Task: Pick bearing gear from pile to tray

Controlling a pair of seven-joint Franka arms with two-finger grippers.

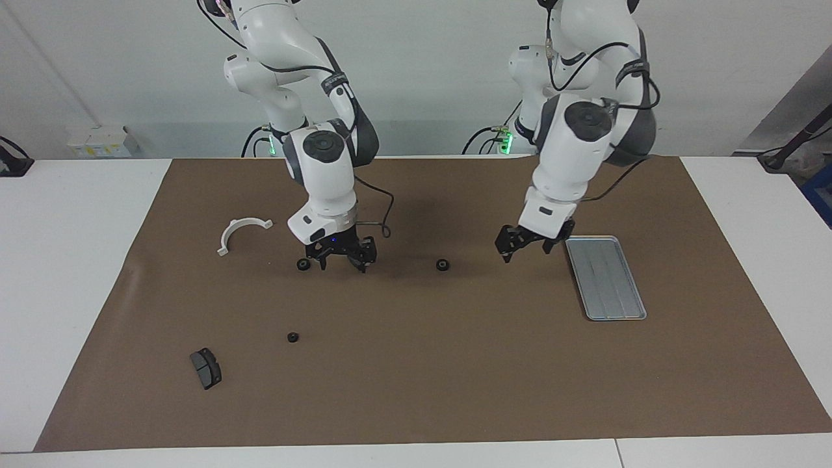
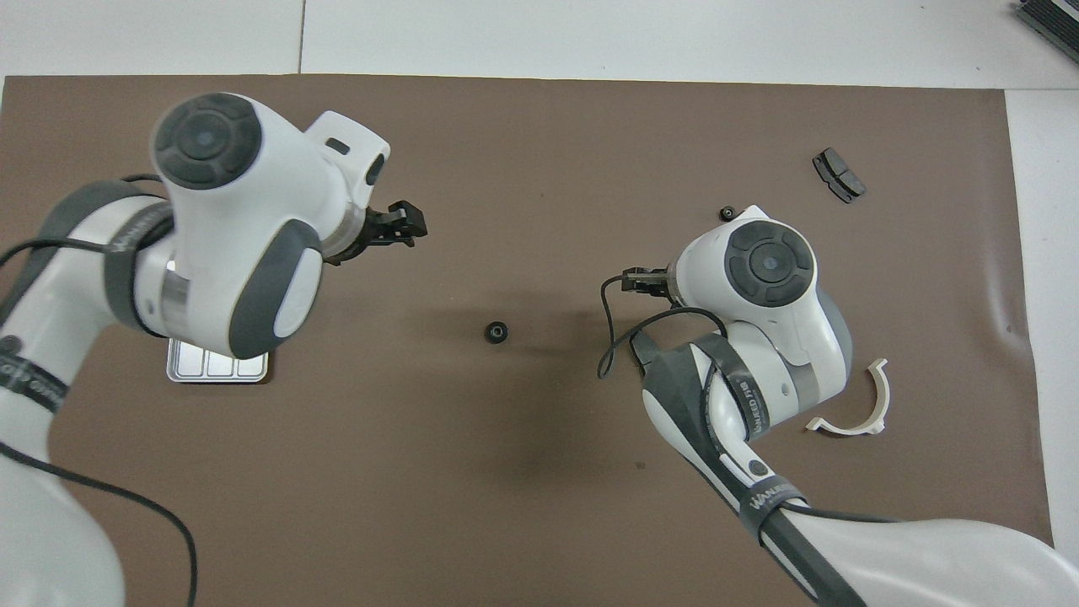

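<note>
The brown mat [image 1: 416, 364] covers most of the table; the tray [image 1: 605, 278] lies flat at the left arm's end; just beside it the left gripper [image 1: 528, 250] hangs high over bare mat, its fingers spread; the right gripper [image 1: 342, 258] is down at the mat with fingers spread, one gear [image 1: 303, 264] just beside it; the white bracket [image 1: 239, 232] and a dark pad [image 1: 206, 368] lie toward the right arm's end; a second gear [image 1: 442, 264] sits between the grippers; a third [image 1: 292, 337] lies farther from the robots.
</note>
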